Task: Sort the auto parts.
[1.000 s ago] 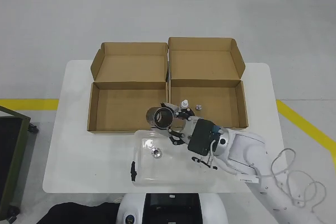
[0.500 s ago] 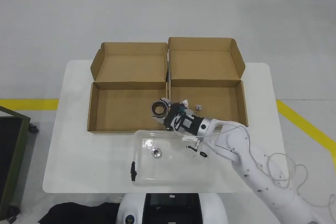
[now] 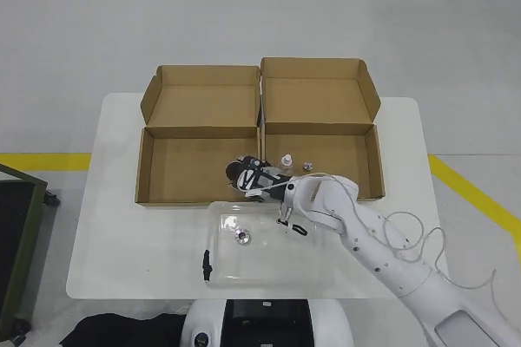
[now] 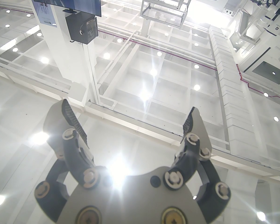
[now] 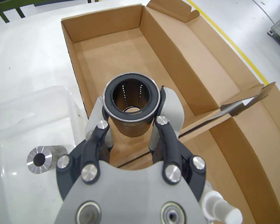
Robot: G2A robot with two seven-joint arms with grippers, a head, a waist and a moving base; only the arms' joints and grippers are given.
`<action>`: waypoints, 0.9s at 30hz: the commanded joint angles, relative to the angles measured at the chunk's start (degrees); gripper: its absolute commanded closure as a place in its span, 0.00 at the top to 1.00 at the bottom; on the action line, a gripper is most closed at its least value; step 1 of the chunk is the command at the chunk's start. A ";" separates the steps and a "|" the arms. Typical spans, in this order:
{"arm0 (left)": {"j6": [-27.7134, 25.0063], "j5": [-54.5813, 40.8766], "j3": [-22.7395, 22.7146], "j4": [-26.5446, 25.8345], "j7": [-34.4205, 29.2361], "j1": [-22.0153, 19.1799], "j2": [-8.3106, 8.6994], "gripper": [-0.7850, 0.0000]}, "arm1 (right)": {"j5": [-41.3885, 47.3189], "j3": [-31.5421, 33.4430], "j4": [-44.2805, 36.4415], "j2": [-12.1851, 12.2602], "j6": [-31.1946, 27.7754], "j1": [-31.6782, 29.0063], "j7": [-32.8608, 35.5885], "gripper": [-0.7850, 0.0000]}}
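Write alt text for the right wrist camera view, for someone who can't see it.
The right gripper holds a black linear bearing, its open end toward the camera, over one end of an open cardboard box. Beside the box, a silver metal cylinder lies in a clear plastic tray on the white table.

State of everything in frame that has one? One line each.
right gripper: shut on the bearing.
bearing: held in the air over the left box's near edge.
left gripper: open, holding nothing, facing the ceiling.
left box: open, lid folded back.
right box: open, lid folded back, small parts inside.
clear bin: uncovered, holds a metal cylinder.
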 commanded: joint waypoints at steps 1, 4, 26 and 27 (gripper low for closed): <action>0.00 0.00 0.00 0.00 0.00 0.00 0.00 1.00 | 0.46 -1.01 1.57 -0.63 0.12 1.01 1.09 0.00; 0.00 0.00 0.00 0.00 0.00 0.00 0.00 1.00 | 1.10 -2.35 4.19 -1.64 0.24 2.60 2.07 0.00; 0.00 0.00 0.00 0.00 0.00 0.00 0.00 1.00 | 2.41 -3.62 10.80 -4.90 -1.22 5.46 3.90 0.46; 0.00 0.00 0.00 0.00 0.00 0.00 0.00 1.00 | 2.36 -3.49 10.84 -4.93 -1.28 5.42 3.93 0.47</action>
